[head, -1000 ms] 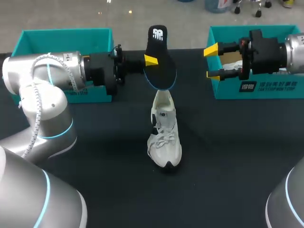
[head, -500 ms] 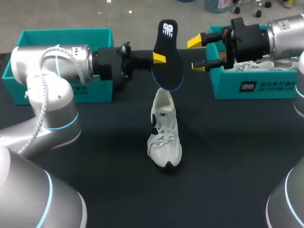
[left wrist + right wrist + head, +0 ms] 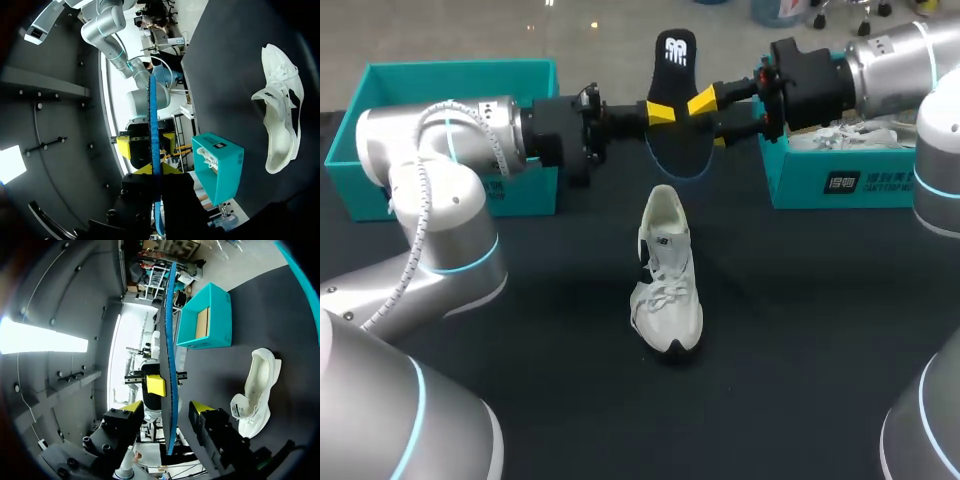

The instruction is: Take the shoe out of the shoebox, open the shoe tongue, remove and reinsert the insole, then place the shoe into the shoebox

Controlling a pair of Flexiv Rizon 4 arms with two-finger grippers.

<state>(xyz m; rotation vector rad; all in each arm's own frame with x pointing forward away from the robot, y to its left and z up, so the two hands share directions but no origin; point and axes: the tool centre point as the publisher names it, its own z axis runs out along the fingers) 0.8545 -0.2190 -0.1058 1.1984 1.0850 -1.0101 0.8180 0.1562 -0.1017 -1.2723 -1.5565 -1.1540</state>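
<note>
The shoe [image 3: 665, 270] lies on the table below both grippers. The insole [image 3: 677, 60], likely thin, light and floppy, is pinched in the left gripper [image 3: 660, 112]. The right gripper [image 3: 710, 120] is half open and closing astride it, apparently not touching. It is best gripped on its flat faces, mid-length.

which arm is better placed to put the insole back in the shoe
Left: the left jaws are shut on the insole near the shoe; the right jaws only straddle it, open.
</note>
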